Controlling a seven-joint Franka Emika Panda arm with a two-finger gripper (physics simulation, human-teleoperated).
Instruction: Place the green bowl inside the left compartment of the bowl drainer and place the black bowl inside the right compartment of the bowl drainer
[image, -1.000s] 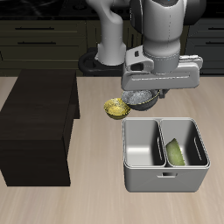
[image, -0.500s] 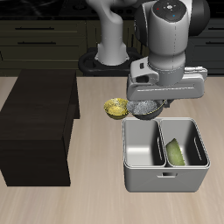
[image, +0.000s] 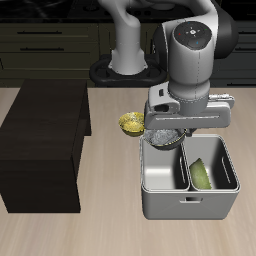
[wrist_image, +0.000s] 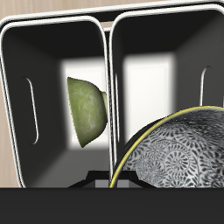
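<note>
The green bowl already lies in its compartment of the bowl drainer, tipped on edge against the centre divider — the well is narrow enough to hold it that way. The black bowl hangs under the gripper, above the back rim of the drainer and roughly over the empty compartment. The jaws are clamped on the black bowl's rim, which explains its tilt in the wrist view. The remaining step, by judgement, is to centre the bowl over the empty well and lower it clear of the divider before release. The small yellow bowl rests on the tabletop behind the drainer — not part of the task.
</note>
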